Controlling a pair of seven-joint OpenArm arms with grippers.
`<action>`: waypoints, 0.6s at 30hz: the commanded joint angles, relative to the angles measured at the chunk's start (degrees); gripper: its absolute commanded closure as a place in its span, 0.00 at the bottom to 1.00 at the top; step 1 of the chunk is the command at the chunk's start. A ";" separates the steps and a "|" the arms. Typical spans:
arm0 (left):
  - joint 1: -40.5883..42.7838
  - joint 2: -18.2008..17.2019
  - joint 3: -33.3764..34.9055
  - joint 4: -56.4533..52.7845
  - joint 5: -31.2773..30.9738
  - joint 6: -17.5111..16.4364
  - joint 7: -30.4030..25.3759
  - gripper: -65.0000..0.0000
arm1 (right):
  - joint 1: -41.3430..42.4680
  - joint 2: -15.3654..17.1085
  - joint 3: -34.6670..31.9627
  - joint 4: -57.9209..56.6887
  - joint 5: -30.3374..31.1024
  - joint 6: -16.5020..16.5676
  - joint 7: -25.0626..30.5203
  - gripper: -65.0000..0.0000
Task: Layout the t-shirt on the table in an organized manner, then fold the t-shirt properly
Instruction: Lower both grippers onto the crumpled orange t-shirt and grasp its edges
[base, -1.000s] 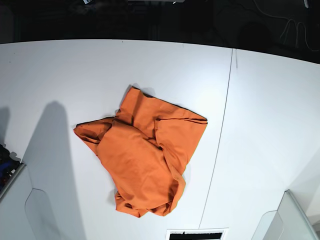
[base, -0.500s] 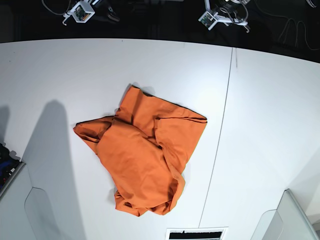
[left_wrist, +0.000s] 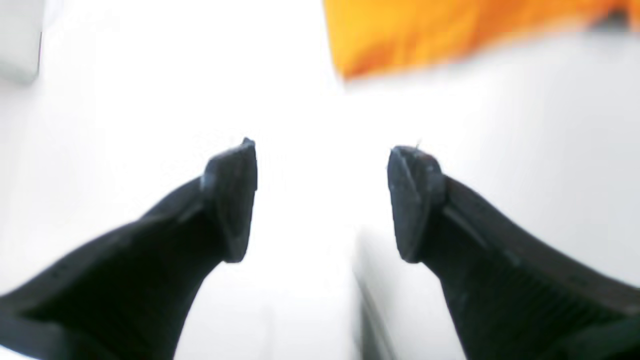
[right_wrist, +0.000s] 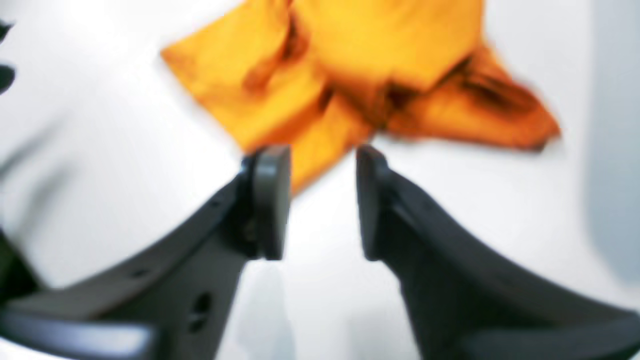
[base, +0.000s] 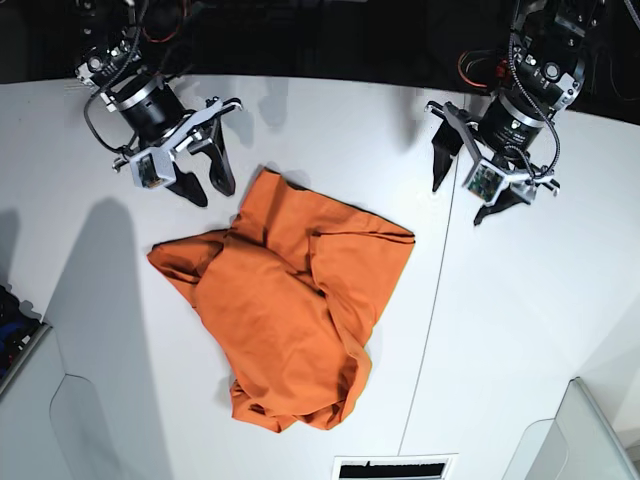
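The t-shirt (base: 292, 312) lies crumpled and overlapped on itself near the middle of the white surface (base: 80, 150), just to the camera's left of the thin dark seam (base: 440, 270); nothing is laid out yet, so I judge the layout step not begun. Right tool (base: 200, 178) hangs just beyond the shirt's far corner, jaws apart, holding nothing; probably placed there to take that corner and draw it out. Left tool (base: 474, 186) hangs over the seam, off the shirt's far right corner, spread wider and also empty; it stands further from the cloth than its partner.

Base view alone gives both arms against the whole heap; right wrist view (right_wrist: 320, 200) adds that a pointed fold of the shirt (right_wrist: 360, 75) sits directly ahead between the fingers, not touching; left wrist view (left_wrist: 320, 200) shows only one edge of cloth (left_wrist: 450, 30) ahead and to one side, bare surface under the tips; both wrist views blurred.
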 joint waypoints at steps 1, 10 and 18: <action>-2.75 -0.70 -0.39 0.26 -0.87 0.37 -1.29 0.34 | 1.86 -1.36 0.20 -1.16 0.13 -0.17 0.90 0.56; -19.41 4.04 4.66 -15.08 -6.40 -7.06 -1.31 0.34 | 14.38 -8.76 0.55 -11.93 -6.93 -4.02 0.81 0.54; -25.55 8.94 14.40 -20.52 -5.90 -7.06 -2.43 0.34 | 15.34 -9.99 3.82 -11.93 -7.69 -9.99 0.83 0.54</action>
